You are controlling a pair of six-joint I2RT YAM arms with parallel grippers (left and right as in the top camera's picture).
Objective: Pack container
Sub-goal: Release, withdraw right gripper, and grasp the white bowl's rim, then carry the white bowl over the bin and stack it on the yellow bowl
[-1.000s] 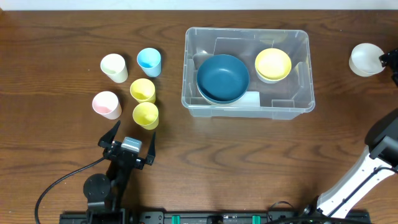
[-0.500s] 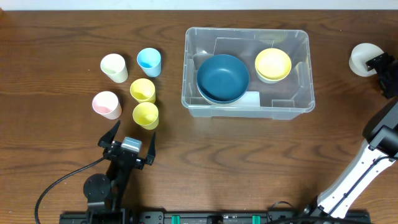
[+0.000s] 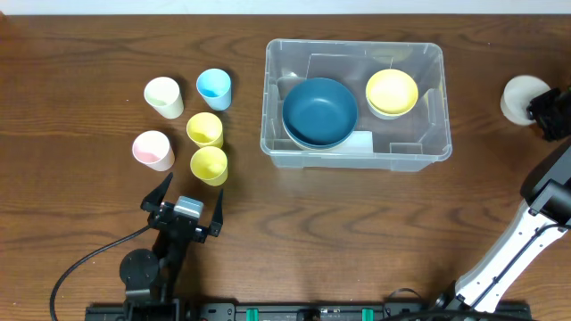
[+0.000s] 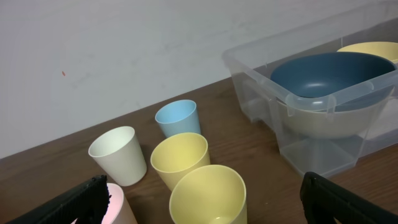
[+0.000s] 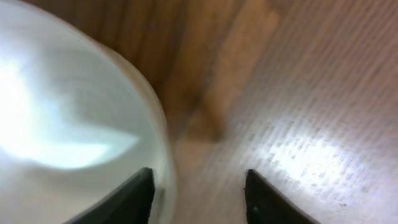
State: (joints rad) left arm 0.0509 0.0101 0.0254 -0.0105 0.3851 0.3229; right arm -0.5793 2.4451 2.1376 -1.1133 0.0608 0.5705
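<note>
The clear container (image 3: 353,157) stands at mid-table, holding a dark blue bowl (image 3: 319,111) and a yellow bowl (image 3: 392,91). A white bowl (image 3: 520,96) sits on the table far right. My right gripper (image 3: 542,114) is at its right rim. In the right wrist view the bowl's wall (image 5: 68,112) runs between my right gripper's (image 5: 199,199) fingers, one inside and one outside, with a gap still showing. My left gripper (image 3: 190,189) rests wide open near the front edge, just short of the nearest yellow cup (image 4: 208,193).
Several cups stand left of the container: cream (image 3: 164,95), light blue (image 3: 214,86), two yellow (image 3: 204,129) (image 3: 209,164) and pink (image 3: 153,149). A black cable (image 3: 85,263) trails from the left gripper.
My right gripper has moved down onto the white bowl's right rim and its jaws have narrowed around the wall. The bowl has shifted slightly. The left arm has not moved.
</note>
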